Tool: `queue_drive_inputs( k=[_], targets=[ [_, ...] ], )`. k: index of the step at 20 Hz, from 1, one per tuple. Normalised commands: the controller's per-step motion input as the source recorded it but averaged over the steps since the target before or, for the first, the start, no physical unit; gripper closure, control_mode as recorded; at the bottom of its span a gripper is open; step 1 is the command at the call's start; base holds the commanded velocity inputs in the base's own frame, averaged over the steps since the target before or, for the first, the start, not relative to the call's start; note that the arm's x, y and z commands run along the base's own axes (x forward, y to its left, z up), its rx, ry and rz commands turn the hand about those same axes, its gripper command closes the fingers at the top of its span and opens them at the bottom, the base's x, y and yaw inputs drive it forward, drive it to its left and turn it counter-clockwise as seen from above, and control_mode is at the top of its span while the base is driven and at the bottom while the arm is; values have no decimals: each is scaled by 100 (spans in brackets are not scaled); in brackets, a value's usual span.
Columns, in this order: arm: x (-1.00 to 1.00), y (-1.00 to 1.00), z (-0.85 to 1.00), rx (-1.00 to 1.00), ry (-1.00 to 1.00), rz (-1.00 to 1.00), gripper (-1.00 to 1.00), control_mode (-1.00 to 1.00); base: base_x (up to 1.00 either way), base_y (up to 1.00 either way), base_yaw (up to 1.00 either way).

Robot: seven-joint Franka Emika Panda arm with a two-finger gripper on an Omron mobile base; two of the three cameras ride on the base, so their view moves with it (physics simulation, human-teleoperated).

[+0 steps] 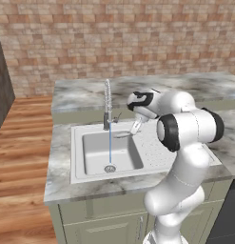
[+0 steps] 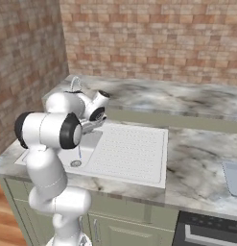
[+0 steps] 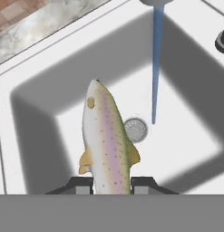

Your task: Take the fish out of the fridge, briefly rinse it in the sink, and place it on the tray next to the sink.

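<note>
Gripper [image 3: 112, 185]: clamped tight on fish [image 3: 105, 140], tail end, head pointing into sink [image 3: 36, 118] basin. Water stream [image 3: 156, 68] running beside fish, not touching.

Fish [image 3: 106, 145]: pale silvery body, pinkish stripe along the flank, dark speckles, small yellowish fins. It points head-first away from the hand, over the basin, tail end clamped between the two fingertips [image 3: 81, 186]. It hangs beside the water stream, not in it.

Sink [image 1: 109, 152]: white rectangular basin, round drain [image 3: 135, 129] at the bottom, dotted drainboard [image 2: 127, 151] on one side. Chrome spring-coil tap [image 1: 107, 102] is running; thin blue stream [image 3: 156, 68] lands just beside the drain.

Tray [image 2: 232, 178]: pale grey-blue, low rim, flat on the counter, well apart from the sink.
</note>
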Motion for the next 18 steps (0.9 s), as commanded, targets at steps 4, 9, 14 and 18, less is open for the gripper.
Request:
queue_drive_inputs(
  k=[4, 9, 14, 18],
  targets=[
    [42, 25, 0, 0, 0, 1, 100, -100, 0, 0, 0],
    [42, 13, -3, 0, 0, 1, 100, -100, 0, 0, 0],
    [36, 14, -7, 0, 0, 0, 100, -100, 0, 0, 0],
    [34, 2, -17, -3, 0, 0, 100, -100, 0, 0, 0]
  ],
)
